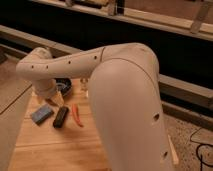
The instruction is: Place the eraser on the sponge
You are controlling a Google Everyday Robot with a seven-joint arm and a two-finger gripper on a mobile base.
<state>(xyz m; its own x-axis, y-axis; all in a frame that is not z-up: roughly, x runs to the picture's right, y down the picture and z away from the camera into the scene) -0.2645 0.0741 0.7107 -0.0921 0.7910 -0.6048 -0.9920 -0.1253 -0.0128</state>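
Note:
The eraser (60,117), a small black oblong block, lies on the wooden table (60,150) near its left side. Just left of it lies the blue-grey sponge (42,114), with a small gap between them. My gripper (54,100) hangs from the white arm's wrist (42,82) right above and slightly behind both blocks. It is open and holds nothing. The wrist hides part of the table behind the blocks.
A thin orange-red curved object (76,115) lies just right of the eraser. A dark round bowl (64,85) stands behind the gripper. My big white arm (130,105) fills the right of the view. The table's left edge (22,125) runs close to the sponge.

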